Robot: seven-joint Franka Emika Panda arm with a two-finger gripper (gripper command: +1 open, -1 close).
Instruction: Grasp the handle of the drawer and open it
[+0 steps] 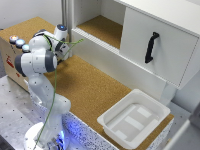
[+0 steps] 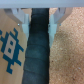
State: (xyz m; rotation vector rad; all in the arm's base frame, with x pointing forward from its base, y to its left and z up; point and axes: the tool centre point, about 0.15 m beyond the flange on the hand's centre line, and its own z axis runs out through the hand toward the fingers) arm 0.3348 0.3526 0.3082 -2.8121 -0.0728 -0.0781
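Note:
The drawer (image 1: 167, 37) is in the wooden box at the exterior view's left. Its handle (image 1: 151, 47) is a dark bar. My gripper (image 1: 64, 50) is at the exterior view's left, pointing down over the cork surface (image 1: 95, 87), close to the handle. In the wrist view the gripper (image 2: 37, 22) has its two pale fingers (image 2: 22, 21) spread apart, with a dark band (image 2: 37, 55) running below the gap between them. The drawer's handle is in the wrist view, between the fingers.
A shallow white plastic tray (image 1: 134, 117) sits on the cork near the front right. The wooden box (image 1: 10, 57) with coloured caps stands at the left; its printed side shows in the wrist view (image 2: 10, 47). An open cork shelf (image 1: 102, 27) lies left of the white sliding door.

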